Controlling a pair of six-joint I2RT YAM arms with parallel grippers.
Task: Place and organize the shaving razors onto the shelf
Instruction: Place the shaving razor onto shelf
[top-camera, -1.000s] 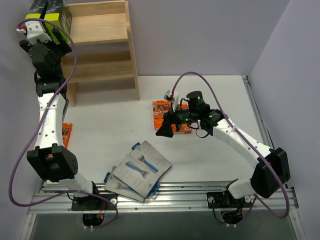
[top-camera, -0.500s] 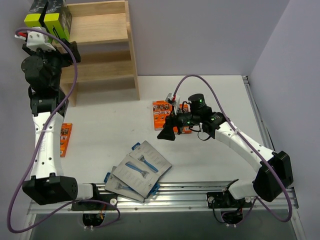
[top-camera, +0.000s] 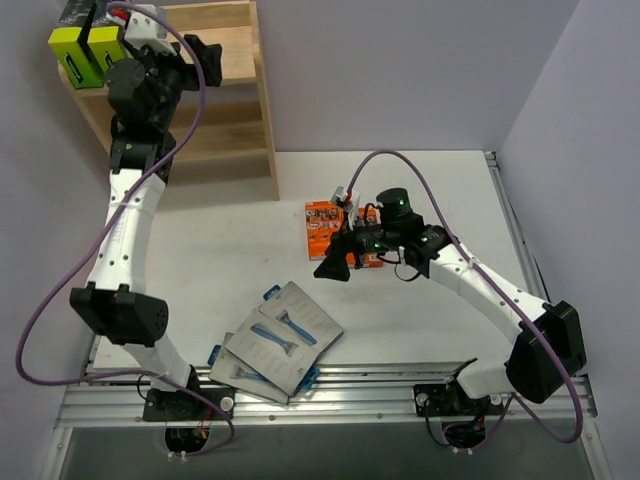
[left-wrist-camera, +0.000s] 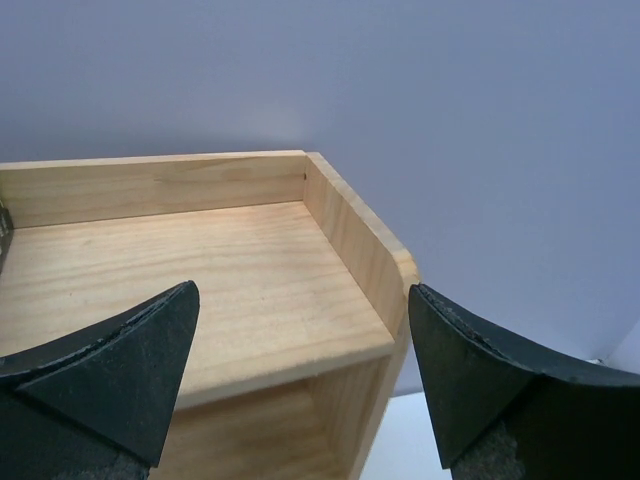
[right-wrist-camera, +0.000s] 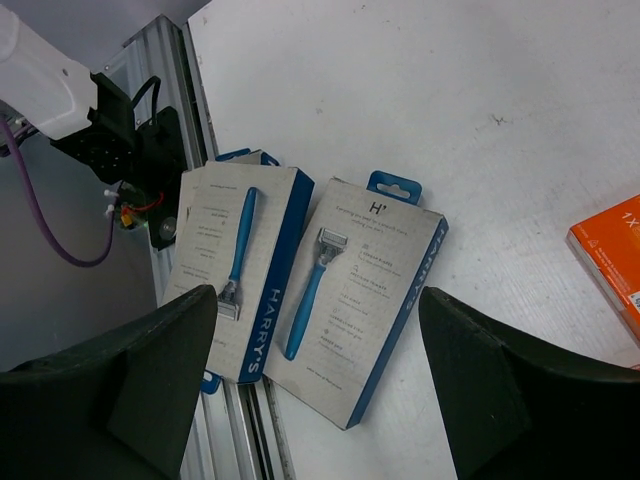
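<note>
Two black boxes with lime-green sides (top-camera: 85, 45) stand at the left end of the wooden shelf's (top-camera: 225, 100) top tier. My left gripper (top-camera: 205, 55) hovers open over that tier, holding nothing. In the left wrist view its fingers (left-wrist-camera: 110, 380) frame the bare top board of the shelf (left-wrist-camera: 230, 270) and its right side panel. Grey cards showing a blue razor (top-camera: 285, 340) lie overlapped near the front edge. Orange packs (top-camera: 325, 225) lie mid-table. My right gripper (top-camera: 330, 268) hangs open and empty beside them. It looks down on two grey cards (right-wrist-camera: 235, 270) (right-wrist-camera: 370, 290) and an orange pack's corner (right-wrist-camera: 610, 260).
A metal rail (top-camera: 350, 385) runs along the near table edge, with both arm bases on it. The left arm's base and purple cable (right-wrist-camera: 120, 130) sit close to the grey cards. Walls close in behind and at the right.
My left arm has swung up and rightward from the shelf's left side to above its top tier. The right arm shifted slightly a second ago and has held still since.
</note>
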